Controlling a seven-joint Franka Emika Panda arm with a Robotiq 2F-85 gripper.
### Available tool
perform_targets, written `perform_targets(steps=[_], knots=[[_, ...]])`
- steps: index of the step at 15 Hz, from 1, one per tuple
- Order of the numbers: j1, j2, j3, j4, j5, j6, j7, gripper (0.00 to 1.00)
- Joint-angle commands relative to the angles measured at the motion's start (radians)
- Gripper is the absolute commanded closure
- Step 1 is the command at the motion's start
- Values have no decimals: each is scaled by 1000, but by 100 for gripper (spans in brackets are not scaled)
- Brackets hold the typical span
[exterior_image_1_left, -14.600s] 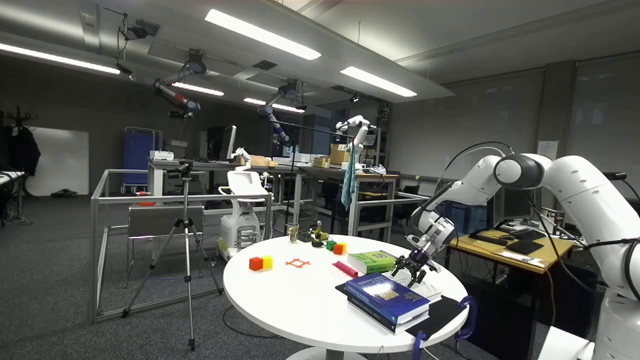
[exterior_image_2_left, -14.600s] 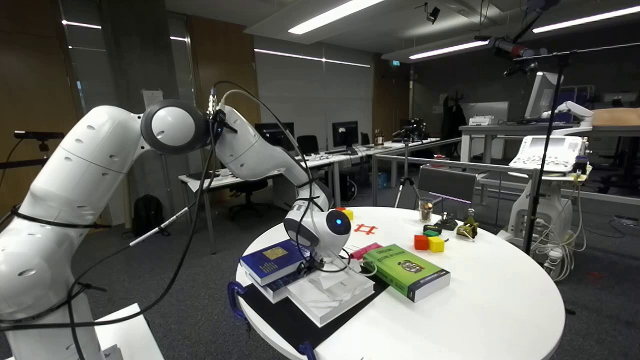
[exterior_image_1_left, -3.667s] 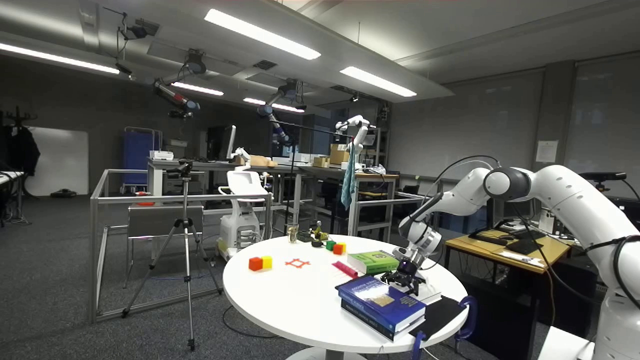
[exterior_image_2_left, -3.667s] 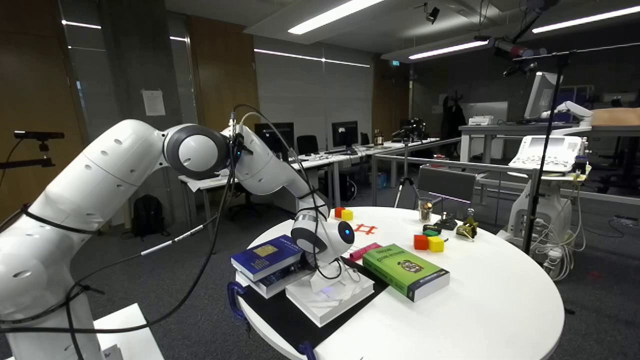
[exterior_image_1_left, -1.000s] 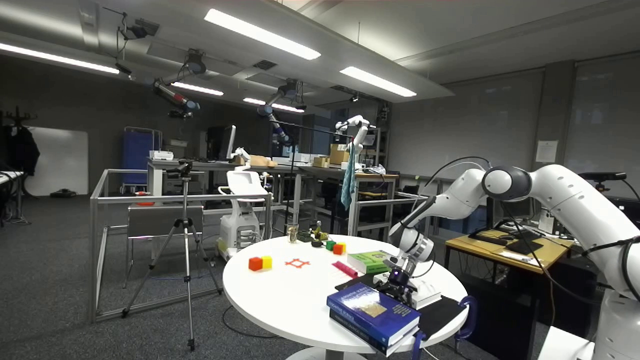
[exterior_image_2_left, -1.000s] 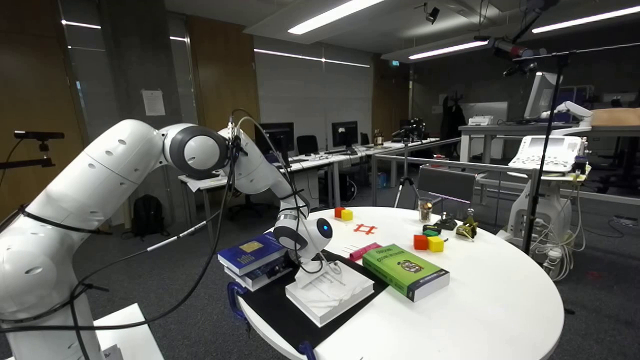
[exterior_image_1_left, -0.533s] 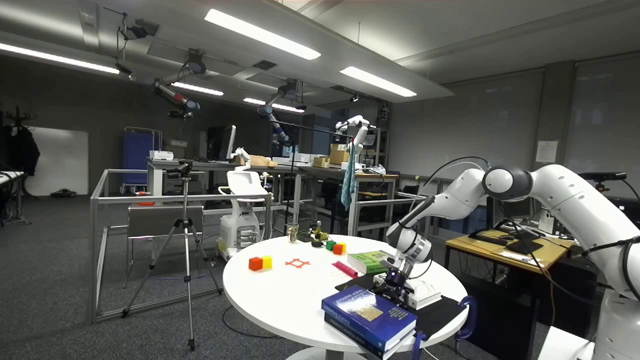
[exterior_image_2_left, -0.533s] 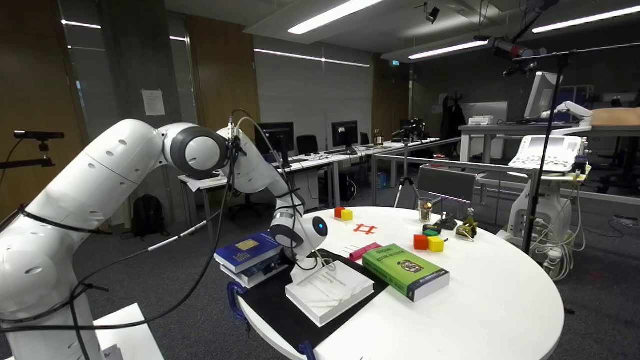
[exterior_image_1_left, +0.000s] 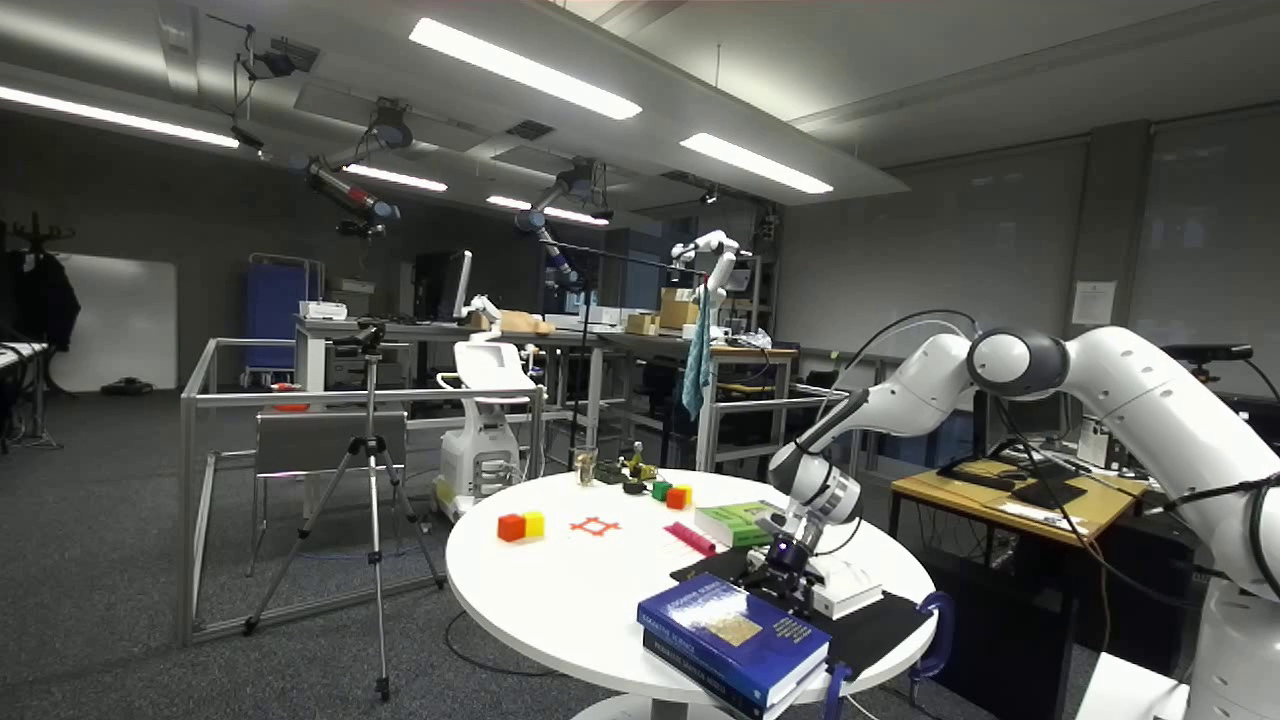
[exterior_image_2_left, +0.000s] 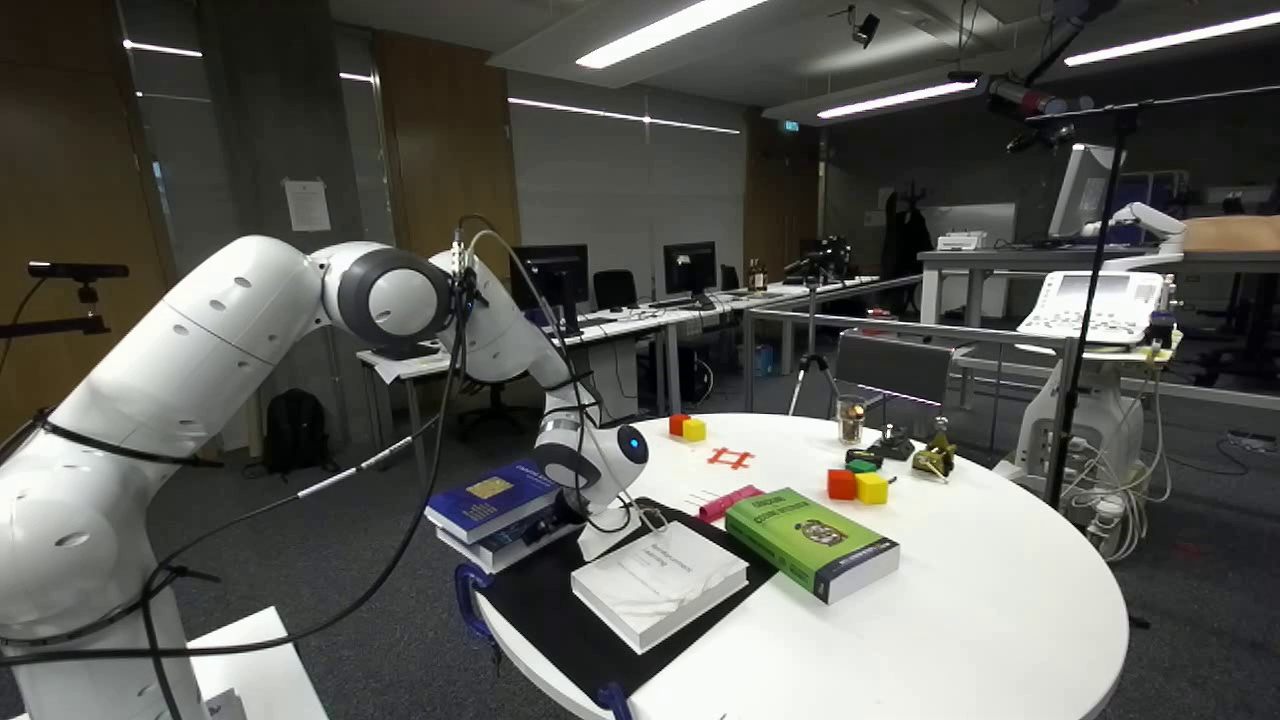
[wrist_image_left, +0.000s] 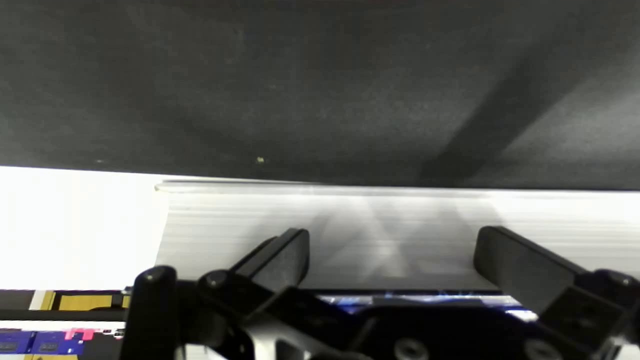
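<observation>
- In an exterior view, arches the white arm (exterior_image_1_left: 1150, 390) up from the right edge, folds over at the dark-banded elbow (exterior_image_1_left: 1018, 360), then slopes the forearm (exterior_image_1_left: 920, 388) down to the left.
- Points the wrist (exterior_image_1_left: 825, 490) downward and hangs the gripper (exterior_image_1_left: 778, 590) low over the round table (exterior_image_1_left: 560, 600), tilted well off vertical.
- Fits between the white book (exterior_image_1_left: 850, 588) and the blue book (exterior_image_1_left: 735, 630), stacked on a lower book (exterior_image_1_left: 690, 669) at the table's edge, with one corner past the rim.
- In an exterior view, arches up from the lower left, bends at the elbow and slants down rightward to the wrist, with a blue light (exterior_image_2_left: 633, 443) at its end.
- Half hides the gripper behind the wrist, just beside both stacked books, above the black mat (exterior_image_2_left: 560, 620), near the white book and farther from the green book (exterior_image_2_left: 812, 540).
- In the wrist view, shows the jaws at the bottom, spread well apart, with fingers (wrist_image_left: 520, 265) angled toward the pages (wrist_image_left: 350, 215) of a stacked book.
- Cannot tell contact with those pages from a slight gap.
- Shows the black mat across the top and a bare patch of the round table to the left.
</observation>
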Motion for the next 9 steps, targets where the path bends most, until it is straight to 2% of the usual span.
perform_targets(steps=[1, 9], knots=[[38, -108, -17, -99, -45, 86, 7, 0], [29, -266, -7, -192, -137, 250, 22, 0]])
